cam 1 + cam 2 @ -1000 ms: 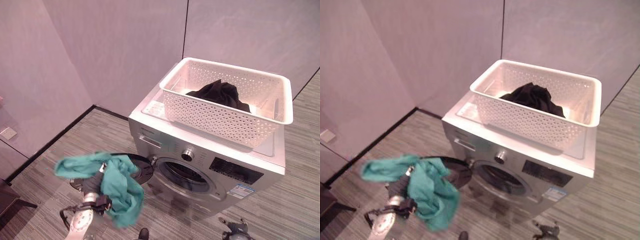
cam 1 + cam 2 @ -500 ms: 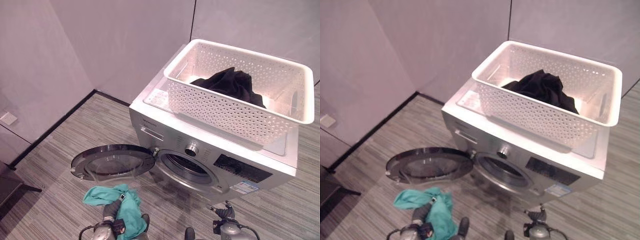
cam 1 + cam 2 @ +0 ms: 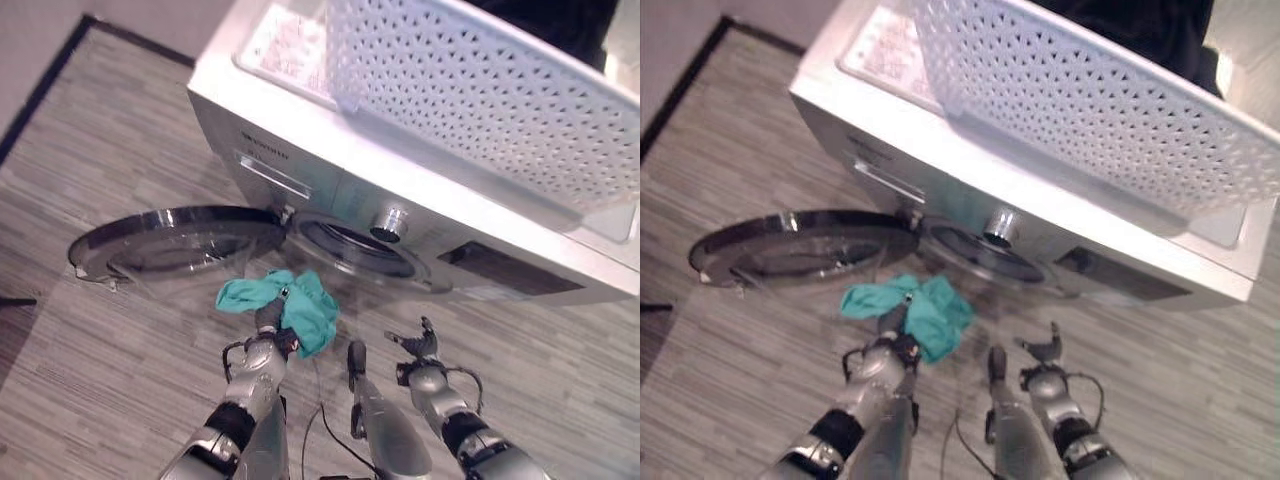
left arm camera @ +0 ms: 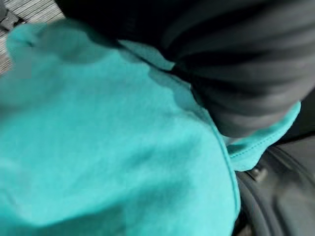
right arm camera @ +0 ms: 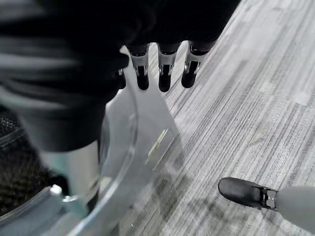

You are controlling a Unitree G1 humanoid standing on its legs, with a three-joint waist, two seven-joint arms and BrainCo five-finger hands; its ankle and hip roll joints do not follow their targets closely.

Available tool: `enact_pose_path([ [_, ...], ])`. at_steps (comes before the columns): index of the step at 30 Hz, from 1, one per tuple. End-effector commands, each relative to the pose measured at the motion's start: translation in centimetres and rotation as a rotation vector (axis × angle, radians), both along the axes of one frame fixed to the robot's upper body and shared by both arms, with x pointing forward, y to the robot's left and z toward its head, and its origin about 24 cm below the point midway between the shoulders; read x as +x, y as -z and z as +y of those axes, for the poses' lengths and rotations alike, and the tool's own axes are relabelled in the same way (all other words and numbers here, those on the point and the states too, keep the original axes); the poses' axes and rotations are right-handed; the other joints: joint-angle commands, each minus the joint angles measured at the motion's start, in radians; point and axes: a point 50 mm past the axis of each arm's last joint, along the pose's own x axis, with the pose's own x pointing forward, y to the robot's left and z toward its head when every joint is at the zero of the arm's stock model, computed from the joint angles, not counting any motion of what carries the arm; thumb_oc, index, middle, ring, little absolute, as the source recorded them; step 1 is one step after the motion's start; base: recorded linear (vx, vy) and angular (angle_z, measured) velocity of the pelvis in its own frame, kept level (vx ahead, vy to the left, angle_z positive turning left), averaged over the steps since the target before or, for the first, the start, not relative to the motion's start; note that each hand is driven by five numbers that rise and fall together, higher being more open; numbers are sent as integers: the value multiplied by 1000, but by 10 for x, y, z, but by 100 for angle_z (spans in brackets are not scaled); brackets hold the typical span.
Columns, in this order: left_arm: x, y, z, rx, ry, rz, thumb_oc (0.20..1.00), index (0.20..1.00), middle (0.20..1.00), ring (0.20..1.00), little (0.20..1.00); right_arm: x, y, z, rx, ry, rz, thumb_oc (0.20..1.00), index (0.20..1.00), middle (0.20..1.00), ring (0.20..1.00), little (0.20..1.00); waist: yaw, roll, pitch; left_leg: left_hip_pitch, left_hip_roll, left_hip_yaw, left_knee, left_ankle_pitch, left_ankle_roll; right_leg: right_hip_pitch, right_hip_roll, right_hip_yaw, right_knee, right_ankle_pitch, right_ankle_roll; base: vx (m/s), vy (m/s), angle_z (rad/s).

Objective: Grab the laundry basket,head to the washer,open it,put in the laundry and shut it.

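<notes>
Far left, the round washer door (image 3: 175, 245) hung swung wide open, lying almost flat out over the striped grey floor (image 3: 90, 370), its rim well clear of the dark skirting line near the wall. Plenty of bare floor sat in front of it and to the left.

Next along, the left hand (image 3: 268, 318) was raised in front of the washer, just below the hinge side of the drum opening (image 3: 355, 250). The teal garment (image 3: 290, 303) was bunched over and around that hand, draping off both sides, and its upper edge sat just short of the lower lip of the opening. In the left wrist view the teal cloth (image 4: 108, 162) swamped everything past the dark ribbed cover, so whether the fingers were curled or spread I could not tell.

Up above, the silver washer (image 3: 300, 150) carried the white perforated laundry basket (image 3: 480, 90) on its top, with a dark garment (image 3: 1140, 25) inside. A control knob (image 3: 389, 224) sat above the drum opening; the print on the front panel was too small to read.

On the right, the right hand (image 3: 421, 345) hovered low before the washer's front, fingers loosely spread, holding nothing, well apart from the teal garment.
</notes>
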Motion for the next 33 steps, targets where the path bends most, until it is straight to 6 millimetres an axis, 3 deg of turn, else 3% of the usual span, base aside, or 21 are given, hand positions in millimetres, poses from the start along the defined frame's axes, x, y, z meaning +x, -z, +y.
enact_pose_path([
  [1,24,-30,-22,-51,-20,-94,200,200,200,200,200,5,-4,18,-27,-30,-14,1000,1000,1000,1000,1000,-3,-43,4,48,18,103,37,-152,42,-114,-91,-3,15,-15,17,-60,-46,-7],
  [7,45,-63,-43,-53,10,-174,200,200,200,200,200,-1,4,32,-76,-85,29,1000,1000,1000,1000,1000,-32,-44,27,-19,25,106,29,-135,31,-203,-86,3,36,-11,15,-14,-29,0],
  [13,58,-93,-69,-42,76,-238,200,200,200,200,200,-23,27,14,-98,-22,154,1000,1000,1000,1000,1000,-72,-35,37,-65,36,104,15,-126,22,-279,-80,6,73,-20,16,15,-43,1],
  [17,61,-124,-93,-62,138,-328,200,200,200,200,200,-34,35,4,-126,-1,182,1000,1000,1000,1000,1000,-101,-23,43,-111,42,107,7,-123,16,-355,-72,8,107,-28,18,24,-50,-3],
  [24,59,-150,-112,-189,121,-381,200,200,200,200,200,-17,14,24,-71,-17,22,1000,1000,1000,1000,1000,-129,-15,53,-164,55,115,7,-129,4,-444,-53,20,140,-41,15,27,-59,-3],
  [26,62,-169,-116,-233,93,-412,200,200,200,200,200,-6,-3,35,-11,-13,-85,1000,1000,1000,1000,1000,-150,-24,53,-173,65,124,7,-135,-3,-475,-40,31,156,-47,14,34,-52,-11],
  [29,82,-209,-93,-249,-10,-485,200,200,200,200,200,0,-20,47,66,-37,-197,1000,1000,1000,1000,1000,-179,-41,46,-189,73,135,7,-146,-9,-514,-22,44,167,-47,15,34,-36,-9],
  [33,105,-308,-14,-234,-224,-698,200,200,200,200,200,-2,-27,44,59,-109,-267,1000,1000,1000,1000,1000,-222,-57,26,-203,89,161,7,-166,-17,-563,4,64,174,-44,24,45,-18,-22],
])
